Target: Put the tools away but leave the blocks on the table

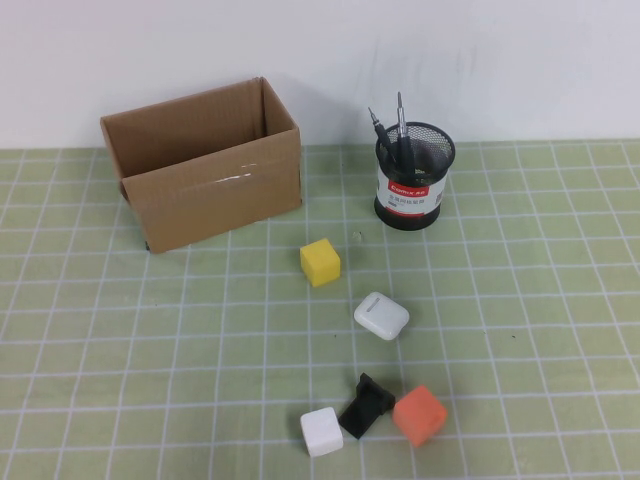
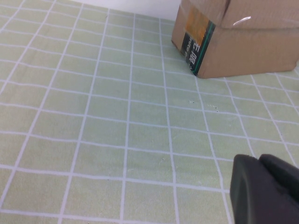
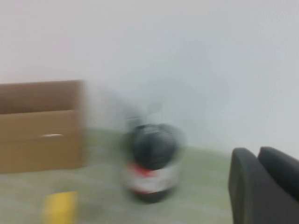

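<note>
Two thin tools stand in a black mesh pen holder (image 1: 413, 178): a dark pen-like tool (image 1: 378, 128) and a silver-tipped screwdriver (image 1: 400, 115). The red-handled scissors are out of view. On the green grid table (image 1: 130, 350) lie the yellow block (image 1: 320, 262), the white block (image 1: 321, 431) and the orange block (image 1: 419, 415). Neither arm shows in the high view. My left gripper (image 2: 259, 158) is shut and empty, low over bare table near the cardboard box (image 2: 243, 42). My right gripper (image 3: 258, 151) is shut and empty, facing the blurred holder (image 3: 152, 161) and yellow block (image 3: 60, 207).
An open cardboard box (image 1: 205, 165) stands at the back left. A rounded white case (image 1: 381, 316) lies mid-table. A small black angular object (image 1: 365, 405) sits between the white and orange blocks. A white wall runs behind the table.
</note>
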You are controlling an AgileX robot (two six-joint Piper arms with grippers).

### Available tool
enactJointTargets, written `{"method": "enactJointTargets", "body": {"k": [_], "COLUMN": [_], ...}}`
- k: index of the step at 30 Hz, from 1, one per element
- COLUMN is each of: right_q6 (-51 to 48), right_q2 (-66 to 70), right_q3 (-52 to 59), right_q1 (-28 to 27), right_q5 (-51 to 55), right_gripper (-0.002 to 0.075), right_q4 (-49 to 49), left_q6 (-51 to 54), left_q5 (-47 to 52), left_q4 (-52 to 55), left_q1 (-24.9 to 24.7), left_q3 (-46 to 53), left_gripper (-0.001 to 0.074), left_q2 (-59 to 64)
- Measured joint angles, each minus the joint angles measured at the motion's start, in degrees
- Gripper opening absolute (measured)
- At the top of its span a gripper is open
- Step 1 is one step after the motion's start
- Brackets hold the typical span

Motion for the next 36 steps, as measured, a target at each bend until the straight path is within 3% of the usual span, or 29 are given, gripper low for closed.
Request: {"method": "enactJointTargets", "body": {"k": [6,10,15,16,17,36], "right_q6": [0.9,0.9,0.9,0.9,0.9,0.9], "right_q2": [-19.6,-31.8,-42.1,-41.7,-41.7,-41.7], "right_q3": [12.1,22.5,35.2,34.4,34.0,34.7], "right_q1": [-14.3,-19.4,-19.9,-19.9,-19.9,-19.9], "right_q5": [4.8,7.4,9.2,19.2,21.0,18.7], "right_gripper": [-0.0011,-0.0009,-0.0009,-0.0011,-0.0011,-0.0009], "right_q4": [0.7,0.6,1.9,2.6,2.1,0.9], "left_q6": [0.0,0.0,0.0,0.0,0.0,0.0], "left_q5": [0.0,0.0,0.0,0.0,0.0,0.0], "left_q4": [0.0,0.0,0.0,0.0,0.0,0.0], "left_q1": [0.0,0.0,0.0,0.0,0.0,0.0], "left_q3": [0.0,0.0,0.0,0.0,0.0,0.0], "left_gripper": [-0.0004,-0.0004,-0.0004,-0.0004,-0.0004,-0.0004], "left_q2": [0.0,0.0,0.0,0.0,0.0,-0.1]}}
